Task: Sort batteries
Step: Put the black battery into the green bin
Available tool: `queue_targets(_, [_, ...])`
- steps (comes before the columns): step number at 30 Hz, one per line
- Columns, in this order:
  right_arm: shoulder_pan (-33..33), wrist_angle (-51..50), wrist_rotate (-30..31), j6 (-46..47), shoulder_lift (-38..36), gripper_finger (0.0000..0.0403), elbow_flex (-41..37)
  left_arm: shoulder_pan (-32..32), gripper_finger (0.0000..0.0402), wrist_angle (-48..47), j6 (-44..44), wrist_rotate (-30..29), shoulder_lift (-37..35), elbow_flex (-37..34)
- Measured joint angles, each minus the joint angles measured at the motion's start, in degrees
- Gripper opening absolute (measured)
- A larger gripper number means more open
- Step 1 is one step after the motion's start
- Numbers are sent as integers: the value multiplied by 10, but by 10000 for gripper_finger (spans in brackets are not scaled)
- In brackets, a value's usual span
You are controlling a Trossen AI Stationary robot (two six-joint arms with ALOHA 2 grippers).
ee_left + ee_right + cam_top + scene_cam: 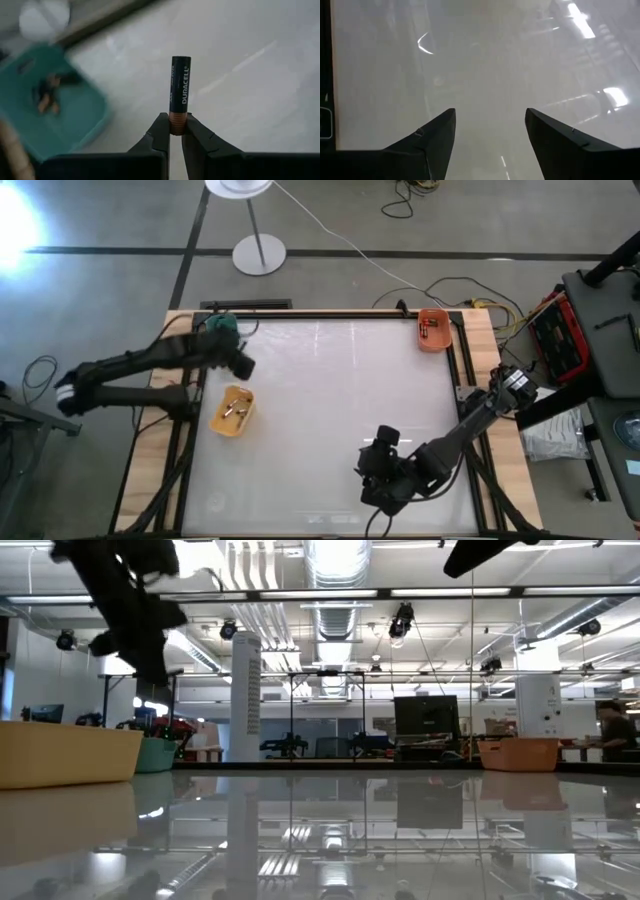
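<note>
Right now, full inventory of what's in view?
Battery: one, black with copper end, upright in the left hand's grip.
Green bin: one, table's far left corner, small batteries inside.
Yellow bin: one, left side, a few batteries inside.
Orange bin: one, far right corner, batteries inside.
Table: one, white glossy top.
Lamp stand: one, white, on floor beyond table.
Person: one, far right background in the low view.
Left hand: shut on the battery, near green bin.
Right hand: open, over bare table, near edge.
</note>
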Motion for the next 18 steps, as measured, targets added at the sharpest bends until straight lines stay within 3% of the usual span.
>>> queue_targets(4, [-1,0,-2,-20,-1,235,2,141,7,-36,59,96,77,23])
queue_targets(9, [7,-3,-28,-40,-1,230,-6,269,7,-121,99,110,178,76])
queue_targets(18, [42,-1,-30,-45,-1,227,-32,351,7,-162,51,108,304,175])
